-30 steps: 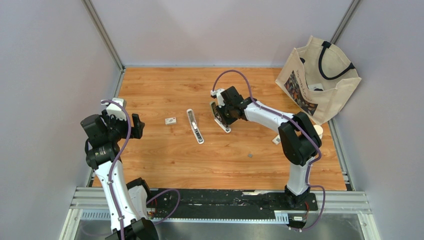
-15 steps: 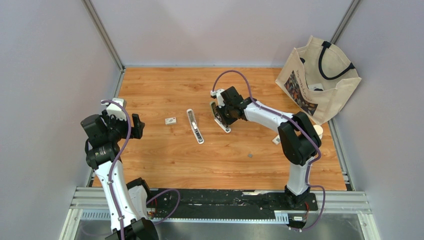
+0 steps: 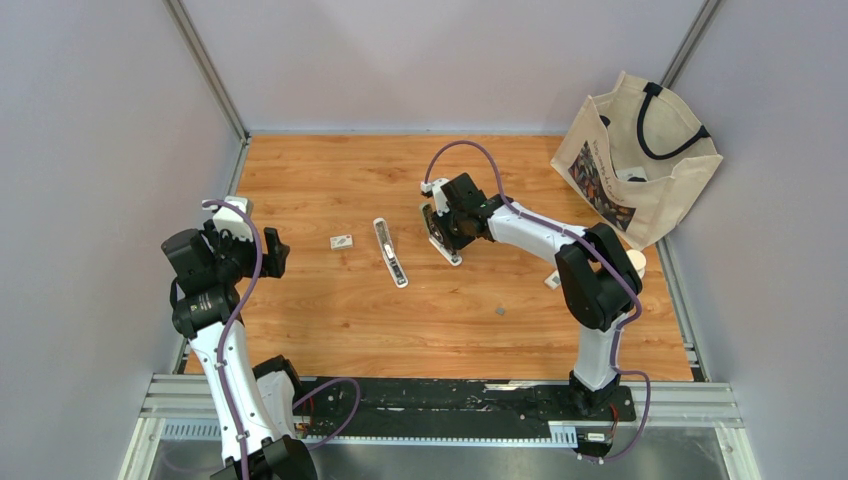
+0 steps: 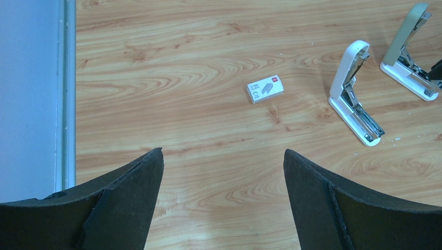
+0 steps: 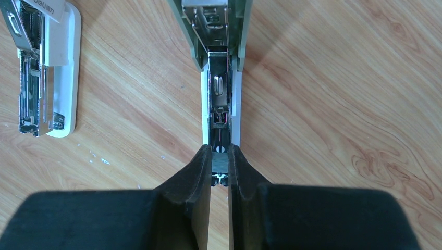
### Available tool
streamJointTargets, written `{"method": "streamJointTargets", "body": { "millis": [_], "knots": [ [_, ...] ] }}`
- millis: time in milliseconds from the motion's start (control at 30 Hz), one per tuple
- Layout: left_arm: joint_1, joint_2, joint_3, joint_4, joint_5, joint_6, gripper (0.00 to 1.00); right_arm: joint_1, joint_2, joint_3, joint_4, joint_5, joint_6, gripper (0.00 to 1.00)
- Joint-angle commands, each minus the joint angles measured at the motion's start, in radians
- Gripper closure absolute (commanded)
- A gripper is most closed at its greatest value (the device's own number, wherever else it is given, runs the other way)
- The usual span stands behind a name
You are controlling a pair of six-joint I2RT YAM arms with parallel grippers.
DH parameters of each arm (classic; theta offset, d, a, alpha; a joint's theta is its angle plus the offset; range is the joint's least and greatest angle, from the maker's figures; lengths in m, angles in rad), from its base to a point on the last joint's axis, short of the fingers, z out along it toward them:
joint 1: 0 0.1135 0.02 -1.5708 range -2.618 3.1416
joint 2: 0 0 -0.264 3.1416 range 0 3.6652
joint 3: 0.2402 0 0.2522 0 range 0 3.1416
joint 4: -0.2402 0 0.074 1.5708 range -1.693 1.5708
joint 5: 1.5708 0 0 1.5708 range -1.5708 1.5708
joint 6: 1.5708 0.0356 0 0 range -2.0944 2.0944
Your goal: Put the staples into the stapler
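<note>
My right gripper is shut on the staples, a tiny grey ribbed strip pinched between the fingertips. It holds them right at the near end of the open magazine channel of a grey-green stapler, whose lid is swung up at the top of the right wrist view. In the top view this stapler lies under the right gripper. A second, white stapler lies open to its left, also in the left wrist view. My left gripper is open and empty at the table's left side.
A small white staple box lies left of the white stapler. A canvas tote bag stands at the back right corner. A small grey scrap lies on the wood in front of the right arm. Grey walls close in both sides.
</note>
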Motion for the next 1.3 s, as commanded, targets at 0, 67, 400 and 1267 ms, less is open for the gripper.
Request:
{"method": "streamJointTargets", "body": {
  "millis": [0,67,400,1267],
  "knots": [
    [0.011,-0.009,-0.002,0.023,0.009,0.019,0.07,0.000,0.014,0.014,0.013,0.010,-0.014,0.89],
    [0.009,-0.009,-0.002,0.023,0.009,0.019,0.07,0.000,0.016,0.012,0.012,0.010,-0.015,0.89],
    [0.011,-0.013,-0.002,0.023,0.006,0.023,0.07,0.000,0.017,0.017,0.007,0.010,-0.015,0.85],
    [0.011,-0.009,-0.002,0.023,0.006,0.023,0.07,-0.001,-0.164,-0.006,-0.100,0.055,-0.164,0.67]
  ]
}}
